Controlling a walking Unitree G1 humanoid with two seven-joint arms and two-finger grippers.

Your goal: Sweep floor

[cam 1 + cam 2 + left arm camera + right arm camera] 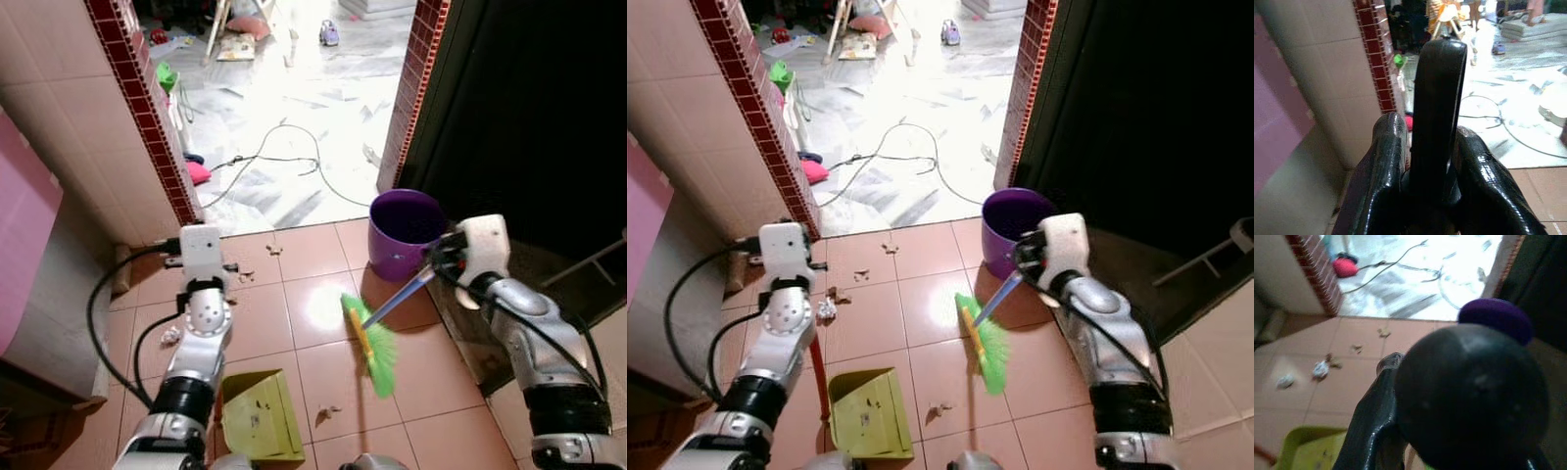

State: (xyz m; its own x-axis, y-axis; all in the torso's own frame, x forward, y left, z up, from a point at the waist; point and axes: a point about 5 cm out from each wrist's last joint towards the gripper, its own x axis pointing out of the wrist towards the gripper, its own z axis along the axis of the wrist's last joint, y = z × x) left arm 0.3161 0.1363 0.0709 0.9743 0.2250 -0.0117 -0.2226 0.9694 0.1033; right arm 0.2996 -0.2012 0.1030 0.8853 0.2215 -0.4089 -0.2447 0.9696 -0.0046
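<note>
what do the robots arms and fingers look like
Both arms are silver with jointed segments and black bands near the elbows. The left arm ends in a white boxy wrist block, with black cables looping off beside it. The right arm has a rounded white wrist housing and black cabling. The fingers are glossy black.

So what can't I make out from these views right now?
- Broom grip: right wrist view blocked by its blurred handle end.
- Scraps: too small to identify.
- Dustpan handle: hides the left jaws' gap.
</note>
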